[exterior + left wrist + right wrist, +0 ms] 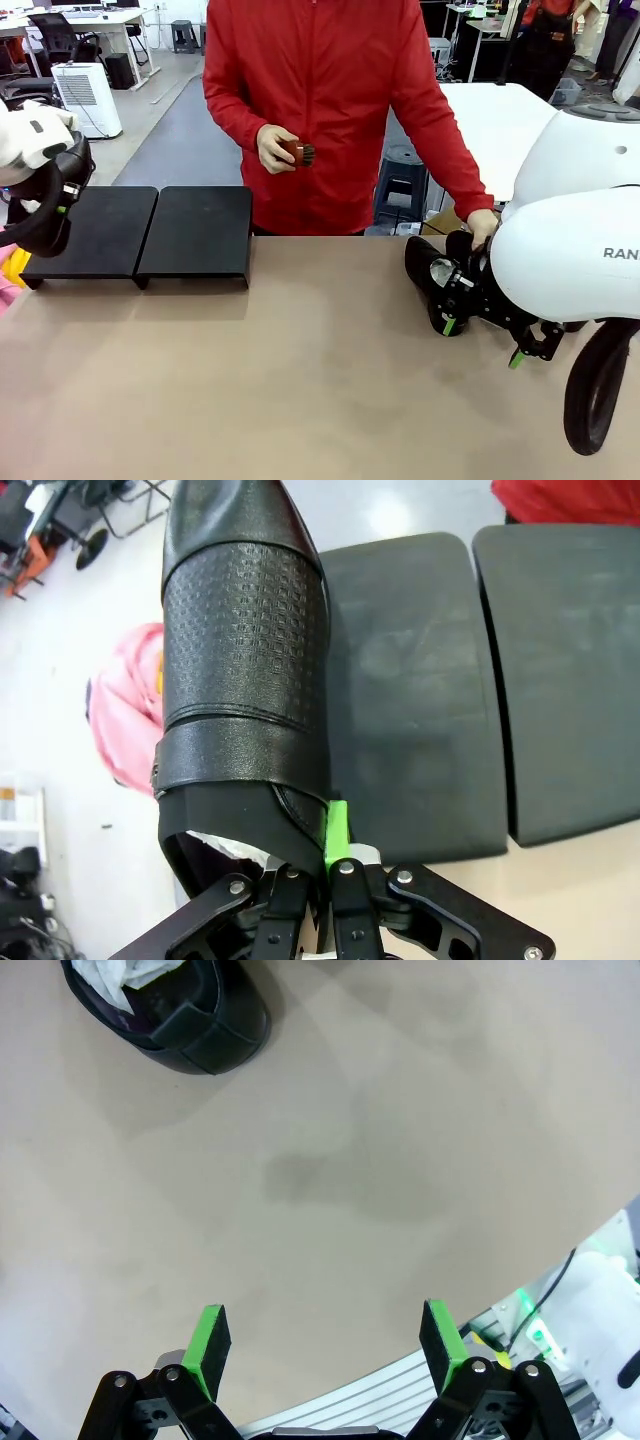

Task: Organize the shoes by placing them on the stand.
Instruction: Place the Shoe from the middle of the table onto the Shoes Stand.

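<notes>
My left gripper [330,872] is shut on the side rim of a glossy black shoe [245,670] with a textured upper, its toe pointing away. In the front view that gripper [62,205] holds the shoe [35,235] above the left end of the stand [190,235]. In the left wrist view the stand's two matte-black platforms [420,690] lie just beside the shoe. At the right, black shoes [428,265] lie on the table, with the person's hand [482,226] on them. My right gripper [482,342] hangs open beside them. The right wrist view shows its open fingers [325,1335] over bare table, one shoe [175,1015] farther off.
The person in a red jacket stands at the far side, holding a small brown brush [297,152] in one hand. The tan table [300,380] is bare across its middle and front. A pink thing [125,710] lies on the floor left of the table.
</notes>
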Tool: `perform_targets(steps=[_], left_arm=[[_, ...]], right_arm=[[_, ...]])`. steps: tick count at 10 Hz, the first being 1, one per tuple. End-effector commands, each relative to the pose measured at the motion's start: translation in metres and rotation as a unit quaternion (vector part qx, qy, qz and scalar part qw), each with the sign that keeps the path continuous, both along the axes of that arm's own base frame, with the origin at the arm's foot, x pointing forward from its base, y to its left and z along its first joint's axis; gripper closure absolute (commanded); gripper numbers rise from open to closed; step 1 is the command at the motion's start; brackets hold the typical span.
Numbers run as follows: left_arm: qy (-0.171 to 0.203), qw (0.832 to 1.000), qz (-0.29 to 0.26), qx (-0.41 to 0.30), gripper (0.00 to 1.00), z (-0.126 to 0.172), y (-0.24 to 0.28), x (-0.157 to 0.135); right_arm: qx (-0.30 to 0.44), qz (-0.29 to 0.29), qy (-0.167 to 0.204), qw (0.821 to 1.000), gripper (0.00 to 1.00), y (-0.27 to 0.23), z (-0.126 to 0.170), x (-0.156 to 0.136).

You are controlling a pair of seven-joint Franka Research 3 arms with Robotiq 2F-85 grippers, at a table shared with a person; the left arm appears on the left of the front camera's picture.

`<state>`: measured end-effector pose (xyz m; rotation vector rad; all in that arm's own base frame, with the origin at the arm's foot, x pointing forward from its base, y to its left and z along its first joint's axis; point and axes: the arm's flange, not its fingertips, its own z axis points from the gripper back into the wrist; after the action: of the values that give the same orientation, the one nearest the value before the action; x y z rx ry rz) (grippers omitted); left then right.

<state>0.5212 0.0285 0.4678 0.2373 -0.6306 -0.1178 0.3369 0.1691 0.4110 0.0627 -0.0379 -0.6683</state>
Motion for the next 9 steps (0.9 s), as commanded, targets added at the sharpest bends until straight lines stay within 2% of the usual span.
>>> perform_targets(steps=[1, 9], left_arm=[[-0.003, 1.0, 0.004, 0.019, 1.0, -0.004, -0.002, 0.016], [0.023, 1.0, -0.003, 0.019, 1.0, -0.031, 0.001, 0.042]], right_arm=[[0.002, 0.006, -0.005, 1.0, 0.0, 0.001, -0.001, 0.002], [0.002, 0.006, -0.005, 1.0, 0.0, 0.001, -0.001, 0.002]])
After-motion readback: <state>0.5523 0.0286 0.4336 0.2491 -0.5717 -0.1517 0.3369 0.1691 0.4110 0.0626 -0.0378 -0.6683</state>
